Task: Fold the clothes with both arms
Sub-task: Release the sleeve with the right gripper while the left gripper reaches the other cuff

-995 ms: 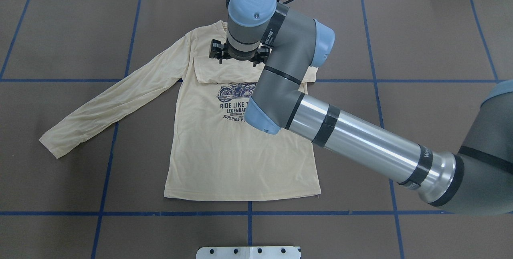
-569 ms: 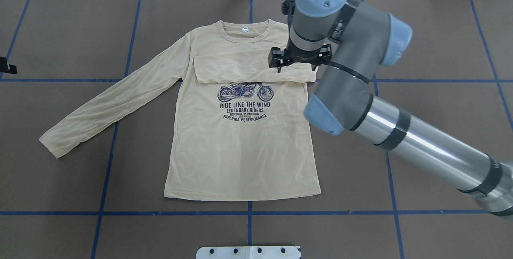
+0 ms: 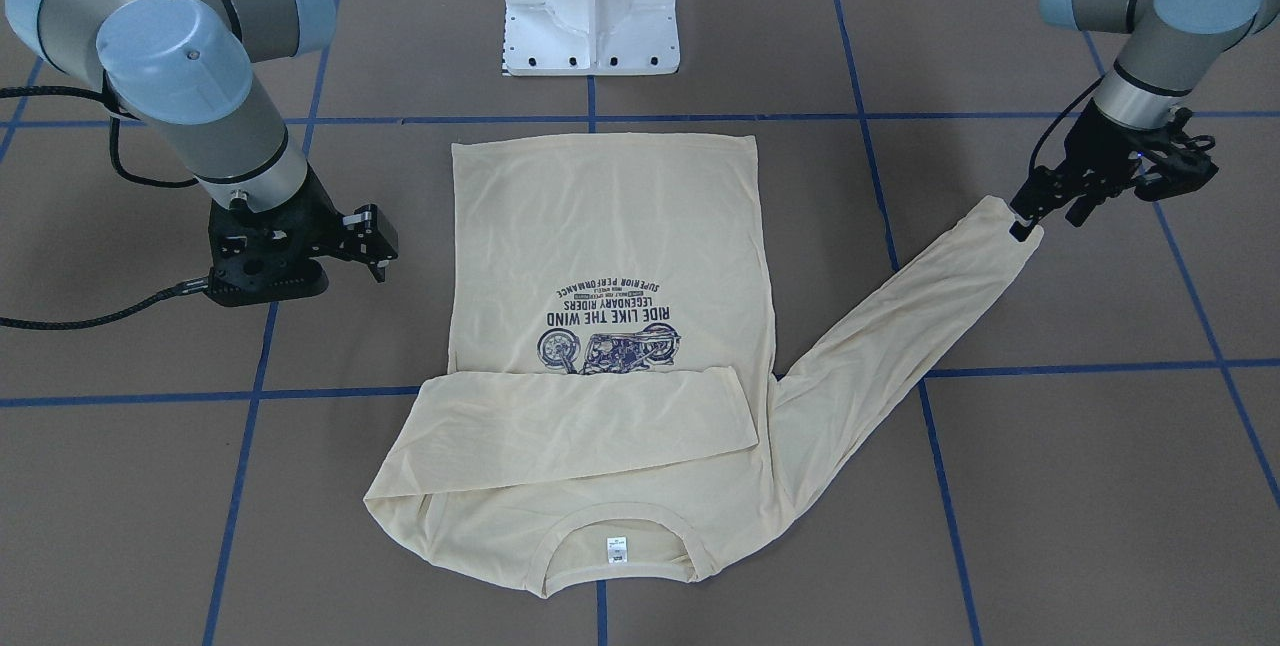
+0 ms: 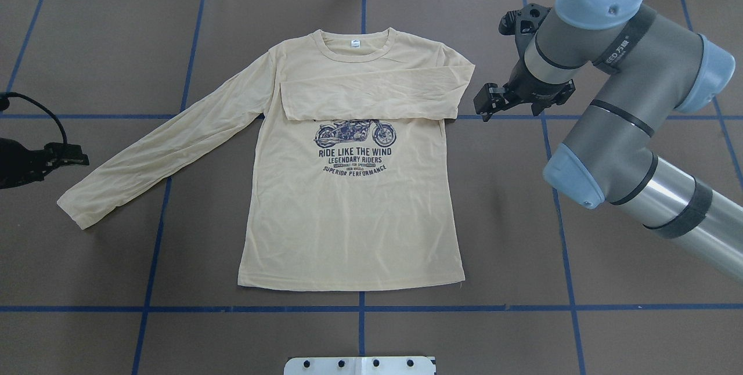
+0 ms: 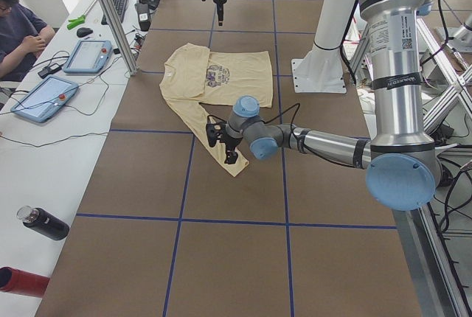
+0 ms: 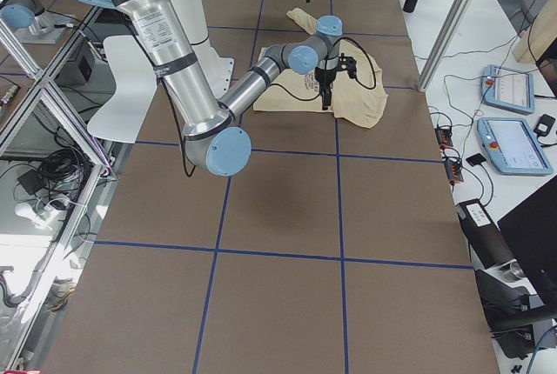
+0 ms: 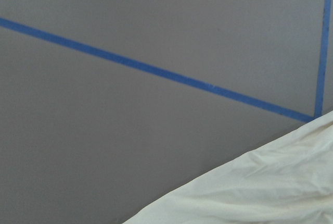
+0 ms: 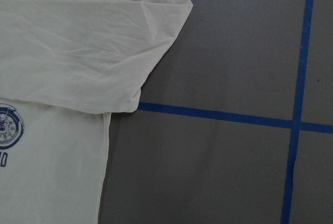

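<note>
The cream-yellow long-sleeved shirt [image 4: 348, 206] lies flat and print-up on the brown table; it also shows in the front view [image 3: 610, 246]. One sleeve [image 4: 371, 96] is folded across the chest above the motorcycle print. The other sleeve [image 4: 168, 143] stretches out straight, with its cuff [image 3: 1000, 221] at the end. My left gripper [image 3: 1048, 216] looks open and hovers right at that cuff; in the overhead view [image 4: 67, 159] it is at the left edge. My right gripper [image 4: 522, 101] is open and empty, over bare table beside the folded shoulder.
The white pedestal base [image 3: 592, 6] stands at the table's near edge behind the shirt hem. Blue tape lines [image 4: 360, 309] grid the table. An operator [image 5: 18, 18], tablets [image 5: 88, 55] and bottles [image 5: 43, 223] are along the far side.
My right arm has swung right, off the chest and off the shirt, leaving the sleeve folded there. My left gripper has come into view by the outstretched cuff.
</note>
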Robot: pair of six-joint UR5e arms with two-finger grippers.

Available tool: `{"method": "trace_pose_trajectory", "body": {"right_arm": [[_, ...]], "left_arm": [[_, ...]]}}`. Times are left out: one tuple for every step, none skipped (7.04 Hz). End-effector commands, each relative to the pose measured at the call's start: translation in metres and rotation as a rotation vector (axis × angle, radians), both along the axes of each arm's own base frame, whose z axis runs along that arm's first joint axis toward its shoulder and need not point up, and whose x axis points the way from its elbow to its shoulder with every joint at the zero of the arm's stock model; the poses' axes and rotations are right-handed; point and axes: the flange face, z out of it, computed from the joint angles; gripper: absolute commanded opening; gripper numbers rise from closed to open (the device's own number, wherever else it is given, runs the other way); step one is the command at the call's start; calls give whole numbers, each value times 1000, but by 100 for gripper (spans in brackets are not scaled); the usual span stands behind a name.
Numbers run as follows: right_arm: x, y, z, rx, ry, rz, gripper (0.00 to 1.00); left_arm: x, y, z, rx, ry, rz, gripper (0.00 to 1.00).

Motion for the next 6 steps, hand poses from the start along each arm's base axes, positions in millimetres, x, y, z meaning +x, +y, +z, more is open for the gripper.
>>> {"method": "trace_pose_trajectory", "body": {"right_arm": [[0, 1, 5, 1, 1, -5, 100], [-1, 2, 5, -1, 2, -5, 100], [-2, 2, 5, 0, 1, -7, 100], [-6, 5, 5, 2, 3, -12, 100], [-8, 6, 4, 2, 2, -14, 100], [-8, 6, 4, 2, 2, -14, 100]], "left_arm": [[25, 21, 20, -15, -42, 52, 99], [27, 21, 30, -26, -56, 55, 98], [26, 21, 38, -37, -67, 55, 98], [27, 21, 44, -45, -75, 55, 98], [26, 21, 48, -51, -81, 55, 86], [26, 21, 49, -52, -82, 55, 76]]}}
